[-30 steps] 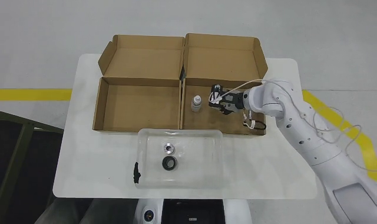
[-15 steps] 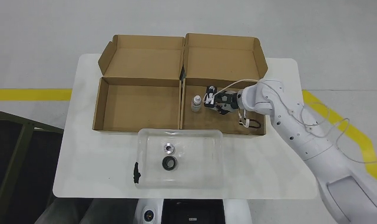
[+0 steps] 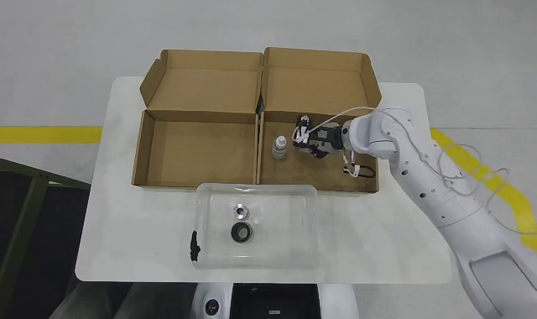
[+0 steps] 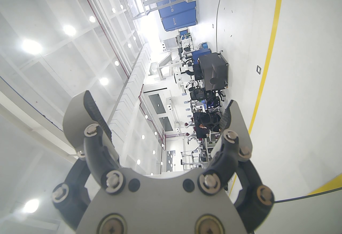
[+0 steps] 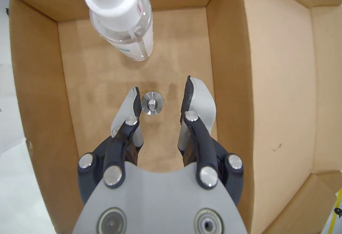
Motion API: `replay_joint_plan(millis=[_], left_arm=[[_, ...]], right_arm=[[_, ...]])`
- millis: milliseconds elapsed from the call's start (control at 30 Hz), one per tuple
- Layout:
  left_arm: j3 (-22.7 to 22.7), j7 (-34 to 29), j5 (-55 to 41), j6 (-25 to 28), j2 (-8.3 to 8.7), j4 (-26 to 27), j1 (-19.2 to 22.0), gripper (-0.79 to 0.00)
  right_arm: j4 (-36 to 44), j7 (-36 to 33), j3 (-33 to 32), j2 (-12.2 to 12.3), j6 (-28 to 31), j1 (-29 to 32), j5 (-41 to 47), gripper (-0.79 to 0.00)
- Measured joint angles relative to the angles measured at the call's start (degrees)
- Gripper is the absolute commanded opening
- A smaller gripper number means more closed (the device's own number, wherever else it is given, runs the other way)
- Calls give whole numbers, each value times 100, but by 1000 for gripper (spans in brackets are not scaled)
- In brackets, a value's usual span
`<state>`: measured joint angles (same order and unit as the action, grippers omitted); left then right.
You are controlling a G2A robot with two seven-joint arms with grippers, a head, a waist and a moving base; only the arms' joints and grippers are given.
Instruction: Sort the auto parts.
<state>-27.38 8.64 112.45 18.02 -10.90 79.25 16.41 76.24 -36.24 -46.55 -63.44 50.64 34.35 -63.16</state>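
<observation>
- The right gripper (image 5: 162, 87) is open and holds nothing. It is well above the floor of the right box (image 5: 267, 85), with a little metal part (image 5: 152, 106) in view between its fingers. The part sits on the box floor.
- The part is not in the middle of the gap. It looks just beside one finger (image 5: 135, 101), and I cannot tell if they touch. If the gripper comes down out of line, that finger could bump the part and roll it away.
- A bottle (image 5: 125, 29) stands near, just past the fingertips. A push forward could knock it over.
- The clear tray (image 3: 285, 235) holds a shiny part (image 3: 242, 211) and a black ring (image 3: 242, 232), not yet sorted. They are small and close together, so one grab could catch both or push one away.
- The left gripper (image 4: 160, 101) is open and holds nothing. It points out at the room.
</observation>
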Motion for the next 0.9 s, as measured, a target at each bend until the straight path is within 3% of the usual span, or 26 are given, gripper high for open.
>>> replay_joint_plan(millis=[500,900], left_arm=[[0,0,0,0,0,0,0,0],[0,0,0,0,0,0,0,0]], right_arm=[[1971,-515,-1104,425,83,984,783,-471],[3191,-338,-970,509,60,1706,853,-489]])
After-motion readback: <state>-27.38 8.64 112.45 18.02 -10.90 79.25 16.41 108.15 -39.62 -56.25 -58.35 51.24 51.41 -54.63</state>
